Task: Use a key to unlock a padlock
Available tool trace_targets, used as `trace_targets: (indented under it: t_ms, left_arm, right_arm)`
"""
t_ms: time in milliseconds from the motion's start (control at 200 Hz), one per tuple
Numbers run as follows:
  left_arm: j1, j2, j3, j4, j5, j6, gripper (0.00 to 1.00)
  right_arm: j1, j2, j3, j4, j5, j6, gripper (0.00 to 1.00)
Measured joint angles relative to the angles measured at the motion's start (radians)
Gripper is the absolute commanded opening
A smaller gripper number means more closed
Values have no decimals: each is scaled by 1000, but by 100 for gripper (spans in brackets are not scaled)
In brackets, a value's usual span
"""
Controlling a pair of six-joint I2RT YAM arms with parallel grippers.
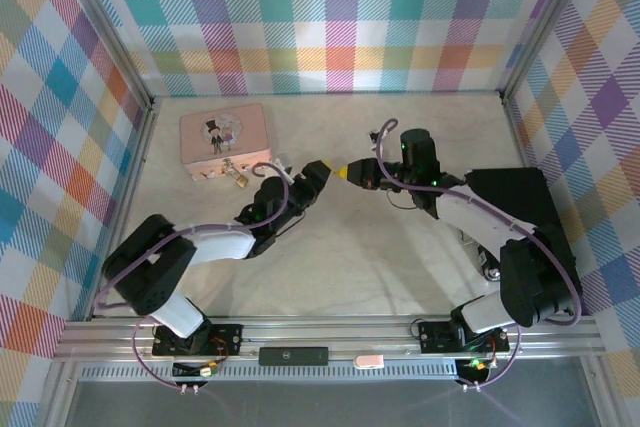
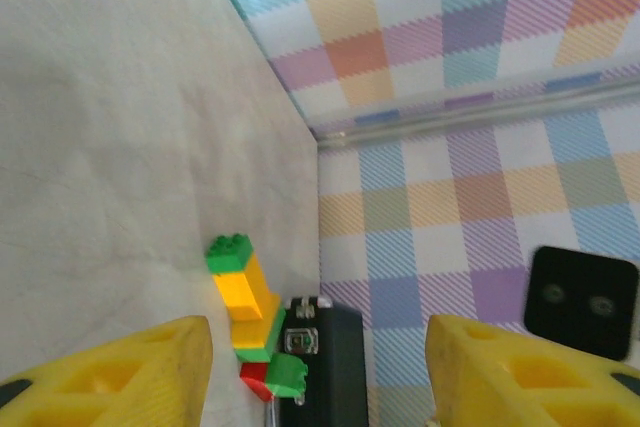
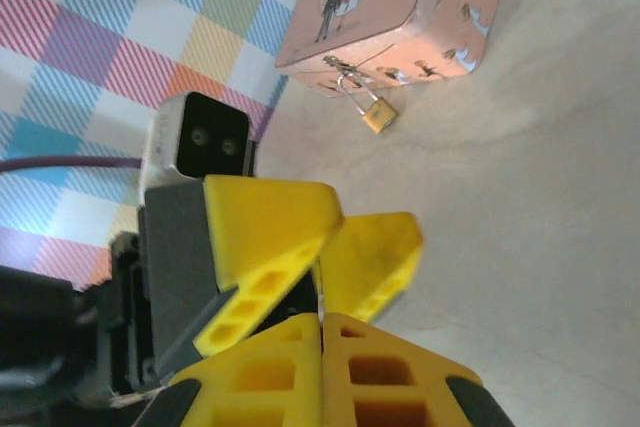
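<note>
Plaid-papered walls [image 1: 340,17] enclose a pale cream table [image 1: 400,267]; the two claws meet tip to tip at mid-table.

Left gripper [image 1: 318,172]: released. Its yellow fingers [image 2: 120,372] stand wide apart in its own wrist view.

Right gripper [image 1: 346,174]: clenched. Its fingers [image 3: 390,377] are pressed flat together, with the tips sitting between the left gripper's spread fingers. No key can be made out at the seam, so I cannot tell whether one is pinched there.

The padlock [image 3: 378,113] hangs from the front hasp of the pink box [image 3: 400,7]. Its brass body lies on the table just beside the box front, well apart from both claws and to the left rear of the left gripper.

Risks, as judged:
- **Failed hand-over:** the left fingers may close off-centre, or the right may let go too soon. A small key would then fall flat on the table and be awkward to pick up again.
- **Unsteady lock:** the lock sits loose on its hasp. A key pushed at it would likely swing it or shove the light box unless one claw steadies it.

Pose:
- **Left arm:** reaches well above the table, forward and to the right. Its wrist looks past the right gripper toward a toy-brick stack [image 2: 245,312] and a dark case [image 2: 335,367] by the right wall.
- **Right arm:** folded at the elbow, with the forearm running leftward to the meeting point.
</note>
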Motion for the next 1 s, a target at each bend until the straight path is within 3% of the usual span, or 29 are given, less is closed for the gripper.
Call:
trace_targets:
  t_ms: [215, 400, 640, 730, 1000]
  left_arm:
    - [40, -105, 130, -352, 1, 27, 56]
    - [40, -103, 183, -452, 51, -54, 51]
    - [37, 0, 287, -576, 182, -217, 47]
    - [31, 0, 292, -586, 193, -256, 42]
    - [6, 3, 308, -601, 200, -350, 41]
  right_arm:
    - [2, 1, 98, -253, 72, -242, 0]
    - [31, -27, 69, -317, 171, -340, 0]
    - [64, -174, -105, -188, 307, -414, 0]
    - [65, -193, -152, -112, 330, -438, 0]
    - [72, -186, -220, 98, 349, -491, 0]
